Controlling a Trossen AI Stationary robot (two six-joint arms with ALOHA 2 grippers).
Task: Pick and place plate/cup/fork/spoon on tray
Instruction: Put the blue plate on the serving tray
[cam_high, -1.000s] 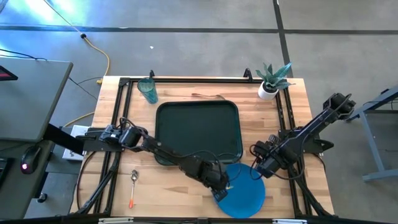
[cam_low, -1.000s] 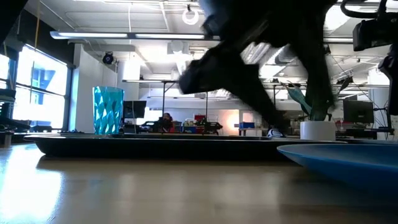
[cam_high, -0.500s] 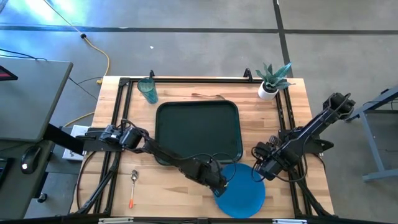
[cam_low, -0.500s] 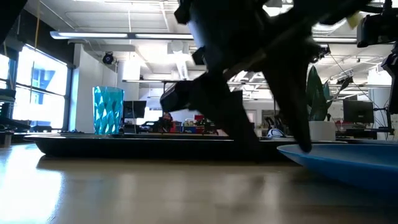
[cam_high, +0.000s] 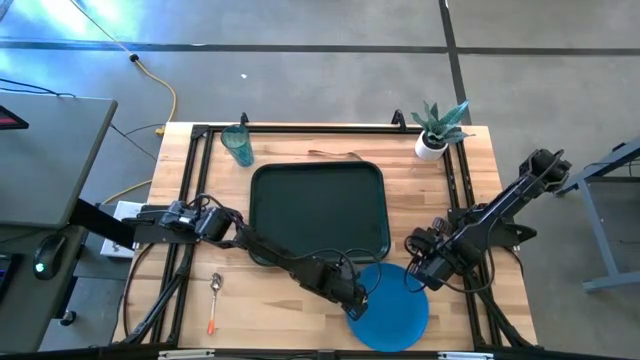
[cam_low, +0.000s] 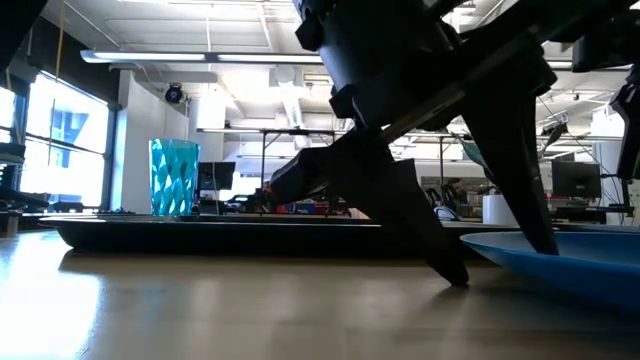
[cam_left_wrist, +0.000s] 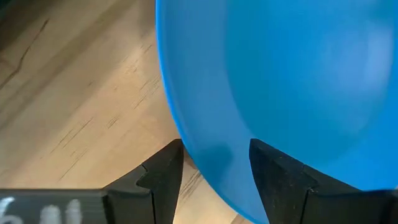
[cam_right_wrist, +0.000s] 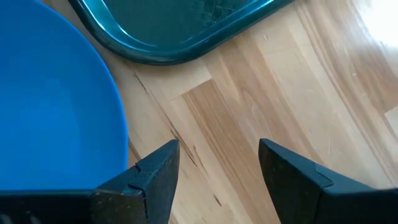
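The blue plate (cam_high: 395, 310) lies flat on the wood near the table's front edge, just off the near right corner of the dark green tray (cam_high: 318, 166). My left gripper (cam_high: 357, 298) is open at the plate's left rim (cam_left_wrist: 186, 130), one finger over the plate and one outside it, down at the table (cam_low: 455, 278). My right gripper (cam_high: 415, 280) is open and empty over the wood by the plate's far right rim (cam_right_wrist: 115, 93). The teal cup (cam_high: 238, 146) stands upright at the far left. The spoon (cam_high: 215, 290) lies near the front left. My left gripper's fingers straddle the plate's left rim (cam_left_wrist: 186, 130), slanting down from the table's left. One finger (cam_left_wrist: 158, 180) is outside on the wood and one (cam_left_wrist: 280, 180) is over the plate. I cannot tell whether they touch it. The plate lies flat on the table.
A white pot with a spiky plant (cam_high: 437, 128) stands at the far right corner. A slim utensil (cam_high: 335, 154) lies beyond the tray's far rim. Black frame rails run along the table's left, right and far edges. Bare wood lies between the spoon and the plate.
My left gripper has gone down to the table and a little toward the plate, so that its fingers now stand astride the plate's left rim. The plate has shifted slightly to the right.
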